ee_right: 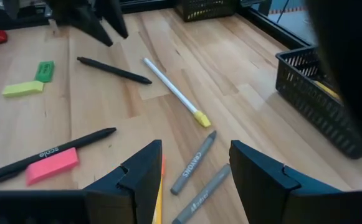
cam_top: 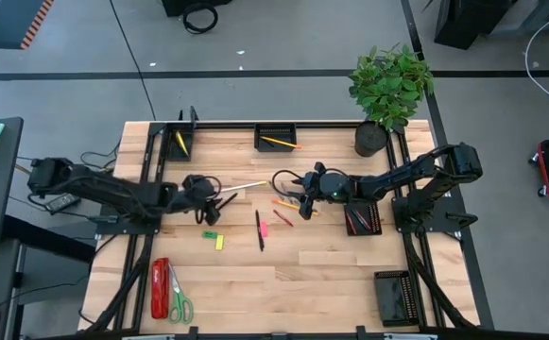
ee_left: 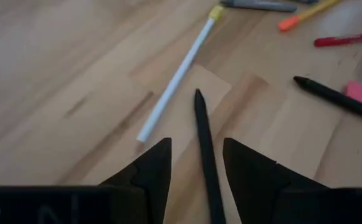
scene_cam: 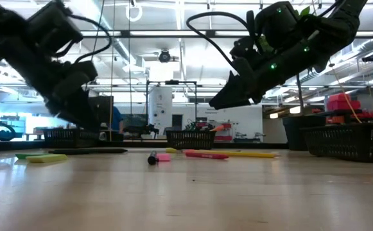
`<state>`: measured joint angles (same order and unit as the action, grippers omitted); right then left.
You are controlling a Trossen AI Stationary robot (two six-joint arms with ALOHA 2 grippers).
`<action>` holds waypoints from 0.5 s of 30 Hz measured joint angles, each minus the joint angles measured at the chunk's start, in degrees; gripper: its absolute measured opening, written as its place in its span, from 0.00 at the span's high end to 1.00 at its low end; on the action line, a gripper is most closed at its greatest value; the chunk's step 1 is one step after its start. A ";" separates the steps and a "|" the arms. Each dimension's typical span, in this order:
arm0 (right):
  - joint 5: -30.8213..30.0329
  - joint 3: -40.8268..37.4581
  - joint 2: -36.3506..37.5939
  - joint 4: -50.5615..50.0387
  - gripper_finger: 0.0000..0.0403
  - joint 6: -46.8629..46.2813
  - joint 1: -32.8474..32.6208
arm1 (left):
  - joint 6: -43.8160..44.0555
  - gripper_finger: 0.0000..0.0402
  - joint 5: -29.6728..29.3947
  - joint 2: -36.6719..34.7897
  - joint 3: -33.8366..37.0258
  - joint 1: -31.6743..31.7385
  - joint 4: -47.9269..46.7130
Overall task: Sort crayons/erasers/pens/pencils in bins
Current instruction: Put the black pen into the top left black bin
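My left gripper (cam_top: 214, 199) is open and low over the table's left middle. Its fingers (ee_left: 156, 165) stand on either side of a black pen (ee_left: 203, 143) that lies flat on the wood; I see no touch. A white pen (ee_left: 174, 81) lies just beyond it. My right gripper (cam_top: 294, 193) is open and empty above the table's middle, well clear of the wood in the low view (scene_cam: 216, 102). Below it lie two grey crayons (ee_right: 194, 163) and red and orange sticks (cam_top: 283, 204). A second black pen (cam_top: 258, 229) and a pink eraser (cam_top: 265, 228) lie nearer.
Black mesh bins stand at the far left (cam_top: 181, 140), far middle (cam_top: 276, 137), right (cam_top: 362, 219) and near right (cam_top: 394, 297). Green (cam_top: 210, 234) and yellow (cam_top: 220, 242) erasers lie near the middle. A red stapler (cam_top: 161, 288) and scissors (cam_top: 180, 304) lie near left; a plant pot (cam_top: 371, 140) stands far right.
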<state>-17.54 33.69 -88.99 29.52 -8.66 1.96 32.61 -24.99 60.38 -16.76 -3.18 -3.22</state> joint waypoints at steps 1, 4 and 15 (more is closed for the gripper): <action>-0.02 0.00 0.00 -0.13 0.52 -0.20 0.00 | 0.28 0.61 0.27 0.00 1.46 -0.46 2.91; -0.37 -0.02 0.00 -0.90 0.52 -0.23 0.00 | 0.12 0.60 0.57 0.00 4.98 -1.95 11.34; -5.14 -0.02 0.00 -1.65 0.52 -0.70 0.00 | -0.60 0.62 -9.75 0.07 10.56 -7.23 17.54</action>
<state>-22.68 33.67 -88.99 27.87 -9.35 1.96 32.01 -34.73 60.45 -6.20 -10.41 14.33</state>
